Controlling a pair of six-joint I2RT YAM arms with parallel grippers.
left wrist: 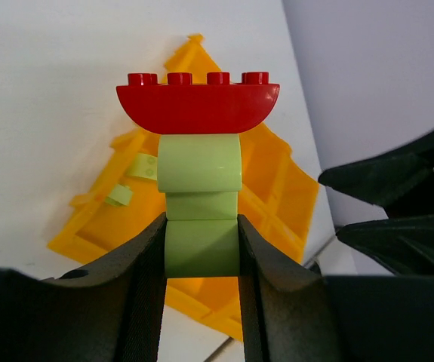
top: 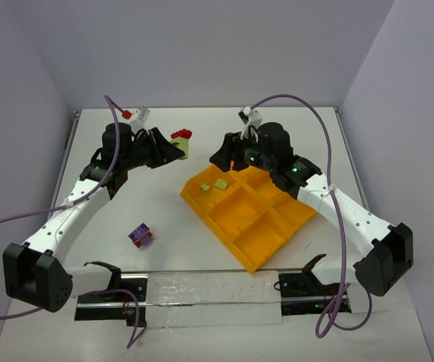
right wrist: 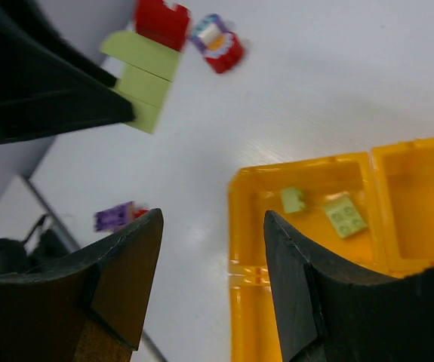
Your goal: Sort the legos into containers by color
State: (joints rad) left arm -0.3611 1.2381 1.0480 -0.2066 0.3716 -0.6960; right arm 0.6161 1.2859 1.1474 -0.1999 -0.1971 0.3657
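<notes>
My left gripper (left wrist: pixel 201 226) is shut on the lowest yellow-green brick (left wrist: pixel 201 249) of a short stack, and a red brick (left wrist: pixel 198 102) caps that stack. From above, this clump (top: pixel 181 140) hangs at the left gripper (top: pixel 174 149), left of the orange-yellow tray (top: pixel 277 226). Two loose yellow-green legos (top: pixel 204 186) (top: pixel 221 183) lie in the tray's far-left compartment. A purple and red clump (top: pixel 140 235) rests on the table. My right gripper (right wrist: pixel 213 219) stands open and empty over the tray's far-left corner (right wrist: pixel 239 188), facing the held clump (right wrist: pixel 145 83).
The tray (left wrist: pixel 284 188) lies turned diagonally on the white table, and its other compartments look empty. Walls close in the back and both sides. Purple cables loop off both arms. A black and white strip (top: pixel 201 290) runs along the near edge.
</notes>
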